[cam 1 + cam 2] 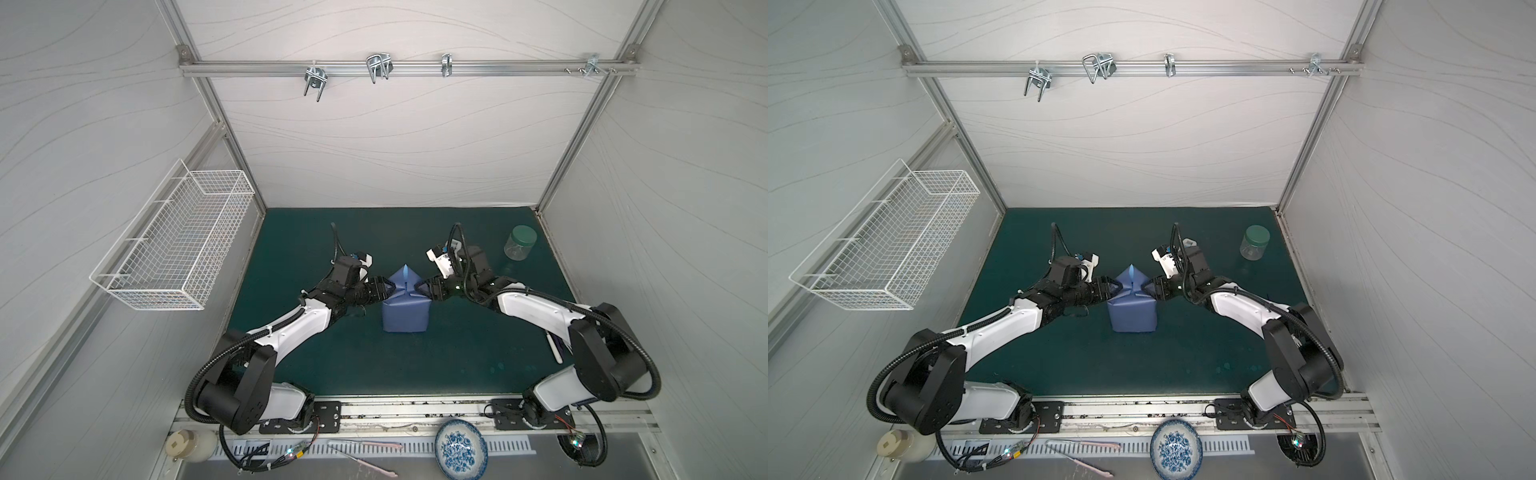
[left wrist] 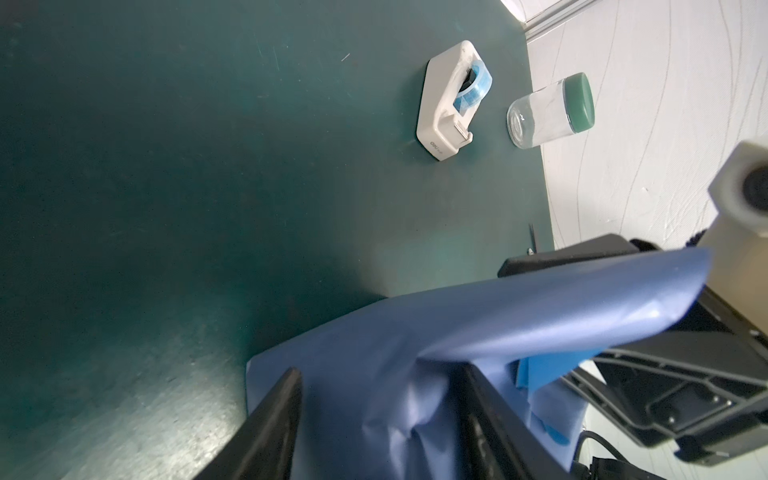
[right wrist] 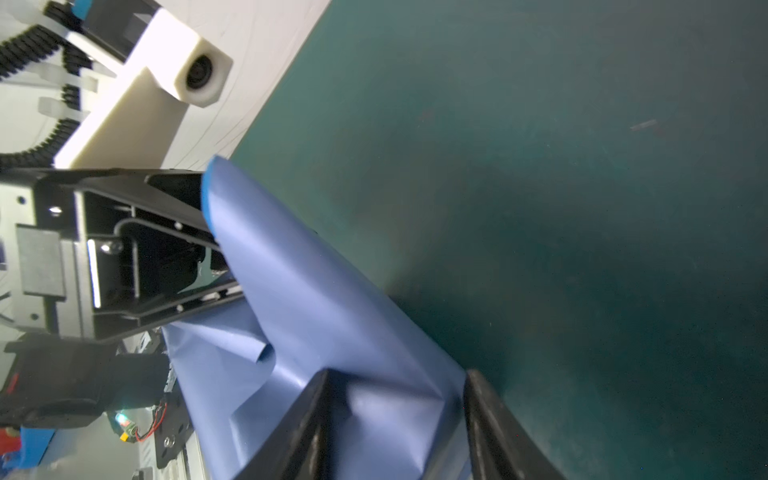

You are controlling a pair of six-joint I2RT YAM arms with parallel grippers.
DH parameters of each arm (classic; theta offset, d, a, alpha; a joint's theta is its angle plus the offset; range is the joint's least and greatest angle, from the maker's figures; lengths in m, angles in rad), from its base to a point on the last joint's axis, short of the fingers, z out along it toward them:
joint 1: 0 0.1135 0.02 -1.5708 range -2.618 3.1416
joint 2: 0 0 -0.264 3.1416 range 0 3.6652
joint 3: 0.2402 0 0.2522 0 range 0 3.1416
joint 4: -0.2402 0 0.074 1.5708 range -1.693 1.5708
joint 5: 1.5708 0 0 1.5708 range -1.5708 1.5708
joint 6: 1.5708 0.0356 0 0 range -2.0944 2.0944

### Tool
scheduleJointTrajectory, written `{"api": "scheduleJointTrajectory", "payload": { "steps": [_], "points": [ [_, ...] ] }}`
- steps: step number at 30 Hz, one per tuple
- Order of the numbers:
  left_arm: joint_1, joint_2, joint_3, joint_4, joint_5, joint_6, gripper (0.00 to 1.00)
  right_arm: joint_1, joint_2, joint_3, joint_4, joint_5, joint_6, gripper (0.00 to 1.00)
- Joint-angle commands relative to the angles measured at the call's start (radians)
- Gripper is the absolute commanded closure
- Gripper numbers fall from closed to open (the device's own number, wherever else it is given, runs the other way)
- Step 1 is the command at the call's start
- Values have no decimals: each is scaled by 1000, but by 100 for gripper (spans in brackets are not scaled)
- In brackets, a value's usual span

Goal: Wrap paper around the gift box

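Note:
The gift box is hidden inside the blue paper (image 1: 405, 316) (image 1: 1133, 313), which stands as a wrapped parcel mid-mat. At its far end the paper rises into a pointed flap (image 1: 405, 272). My left gripper (image 1: 384, 286) (image 1: 1111, 286) presses into the parcel's far left corner. In its wrist view, the left gripper (image 2: 382, 374) has its jaws apart, with a creased fold of paper (image 2: 498, 316) between them. My right gripper (image 1: 428, 288) (image 1: 1152, 286) meets the far right corner. Seen from its own wrist, the right gripper (image 3: 398, 376) is open, straddling a paper fold (image 3: 311, 299).
A green-lidded clear jar (image 1: 519, 243) (image 2: 548, 110) stands at the mat's far right. A white tape dispenser (image 2: 446, 104) with blue tape sits near it. A wire basket (image 1: 178, 245) hangs on the left wall. A blue-patterned bowl (image 1: 461, 449) lies in front of the arm bases.

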Motion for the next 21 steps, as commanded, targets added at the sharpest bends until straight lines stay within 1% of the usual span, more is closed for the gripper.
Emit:
{"api": "scheduleJointTrajectory", "payload": {
  "steps": [1, 4, 6, 9, 11, 14, 15, 17, 18, 19, 21],
  "points": [
    [-6, -6, -4, -82, -11, 50, 38, -10, 49, 45, 14, -116, -129, 50],
    [-6, -5, 2, -83, -9, 54, 38, -16, 68, 76, 23, -181, -167, 55],
    [-5, -6, 7, -87, -10, 57, 38, -16, 82, 104, -8, -219, -200, 59],
    [-5, -12, 15, -93, -10, 60, 38, -18, 100, 127, -28, -272, -226, 60],
    [-5, -15, 18, -100, -12, 66, 38, -17, 111, 142, -41, -304, -243, 60],
    [-5, -17, 18, -105, -14, 70, 38, -15, 134, 183, -87, -333, -289, 53],
    [-6, -15, 18, -107, -13, 70, 38, -15, 143, 202, -117, -331, -312, 50],
    [-5, -14, 18, -108, -13, 72, 38, -15, 160, 240, -182, -313, -356, 48],
    [-6, -13, 16, -111, -12, 73, 38, -16, 169, 259, -217, -305, -412, 48],
    [-6, -14, 15, -111, -13, 75, 38, -16, 176, 275, -246, -298, -435, 48],
    [-6, -15, 15, -112, -17, 73, 38, -16, 190, 298, -287, -292, -468, 51]
  ]
}}
